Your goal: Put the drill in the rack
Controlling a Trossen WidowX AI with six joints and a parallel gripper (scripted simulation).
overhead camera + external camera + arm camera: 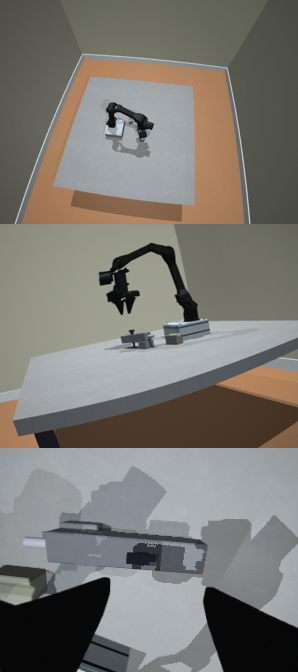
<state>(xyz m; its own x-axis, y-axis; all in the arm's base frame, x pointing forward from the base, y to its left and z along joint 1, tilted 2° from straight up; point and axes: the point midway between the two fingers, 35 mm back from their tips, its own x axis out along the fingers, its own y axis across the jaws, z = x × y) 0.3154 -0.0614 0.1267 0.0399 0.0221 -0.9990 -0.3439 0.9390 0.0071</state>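
Note:
A long grey block (pixel 128 339) (pixel 75 550) stands on the table on a low grey support. The key's dark head (pixel 131 331) (pixel 141 558) stands above the block's top, and its thin shank shows below the block. The drill's silvery end (pixel 152 336) (pixel 34 542) sticks out of the block's end that faces the rack. The rest of the drill is hidden inside. The rack, a small beige block (pixel 173 340) (pixel 22 585) (pixel 130 120), stands between the grey block and the arm's base. My gripper (pixel 125 313) (pixel 157 589) is open and empty, pointing down above the grey block.
The arm's pale metal base box (pixel 114 130) (pixel 193 330) (pixel 107 652) stands beyond the rack. The grey table's edge (pixel 154 396) runs along the front in the exterior view. Arm shadows fall around the block.

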